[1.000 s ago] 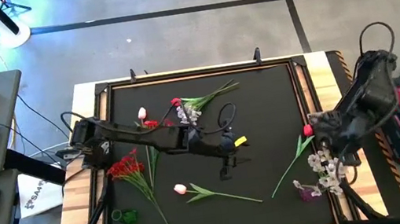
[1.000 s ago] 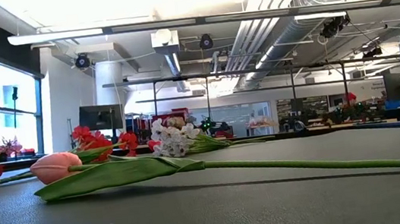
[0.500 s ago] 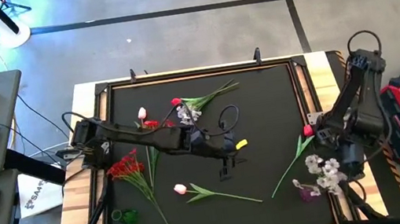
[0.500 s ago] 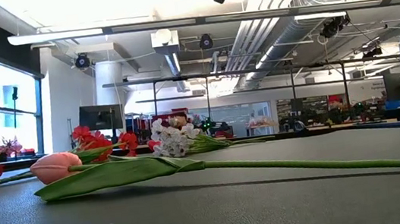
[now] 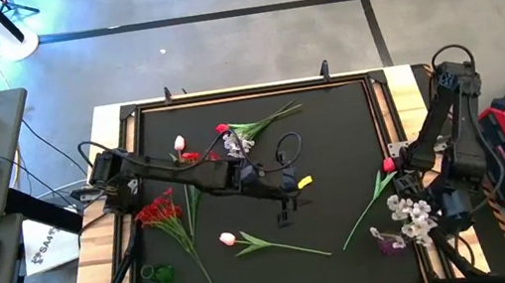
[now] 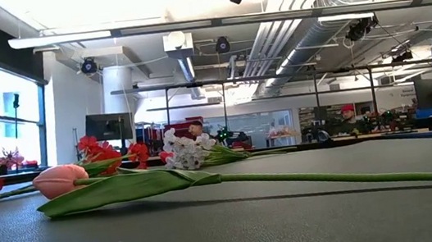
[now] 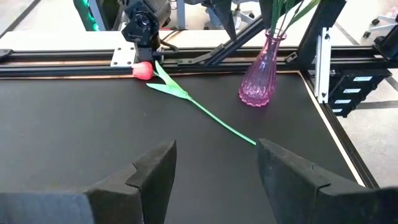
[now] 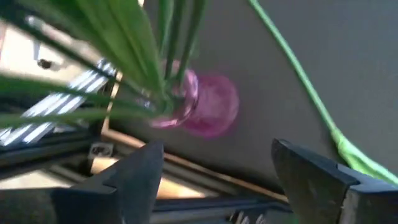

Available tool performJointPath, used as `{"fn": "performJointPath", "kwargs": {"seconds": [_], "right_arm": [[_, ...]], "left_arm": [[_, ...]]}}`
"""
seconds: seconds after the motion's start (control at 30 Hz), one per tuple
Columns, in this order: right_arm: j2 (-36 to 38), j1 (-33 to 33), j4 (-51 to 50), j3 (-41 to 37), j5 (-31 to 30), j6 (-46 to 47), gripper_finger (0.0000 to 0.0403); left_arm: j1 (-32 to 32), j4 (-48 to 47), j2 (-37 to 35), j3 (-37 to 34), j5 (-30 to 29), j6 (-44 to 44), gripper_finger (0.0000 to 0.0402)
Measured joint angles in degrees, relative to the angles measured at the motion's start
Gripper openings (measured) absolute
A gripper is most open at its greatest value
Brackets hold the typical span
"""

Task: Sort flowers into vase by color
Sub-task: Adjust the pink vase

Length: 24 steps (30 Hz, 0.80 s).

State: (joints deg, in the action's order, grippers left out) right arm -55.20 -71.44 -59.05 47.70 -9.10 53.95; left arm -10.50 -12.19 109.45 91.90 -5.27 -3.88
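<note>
My right pincer, wide & empty over purple vase, sits nearest the red tulip, stem running diagonally toward counter centre; left pincer open mid-counter.

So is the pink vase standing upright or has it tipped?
Upright. The pink vase stands on its base in the left wrist view, green stems rising from its neck; right gripper open above it.

pink vase blurred, tulip stem cut off
</note>
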Motion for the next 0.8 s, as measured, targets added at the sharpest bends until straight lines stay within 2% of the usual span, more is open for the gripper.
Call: {"fn": "performJointPath", "kwargs": {"seconds": [0.17, 0.33, 0.57, 0.8], "right_arm": [[-1.25, 0.00, 5.36, -0.68, -2.03, -1.54, 0.0282], [-3.43, 0.00, 12.51, -3.64, -0.83, -2.92, 0.0275], [-4.07, 0.02, 15.75, -4.50, -1.89, -4.21, 0.0260], [-4.07, 0.02, 15.58, -4.50, -0.19, -5.82, 0.0195]], "left_arm": [[-0.05, 0.02, -0.02, 0.00, -0.04, -0.03, 0.0206], [-0.17, 0.02, -0.02, 0.00, -0.19, -1.72, 0.0206], [-0.45, 0.09, -0.11, 0.00, -0.38, -2.99, 0.0206], [-0.55, 1.57, -0.11, 0.00, -1.27, -3.02, 0.0206]]}}
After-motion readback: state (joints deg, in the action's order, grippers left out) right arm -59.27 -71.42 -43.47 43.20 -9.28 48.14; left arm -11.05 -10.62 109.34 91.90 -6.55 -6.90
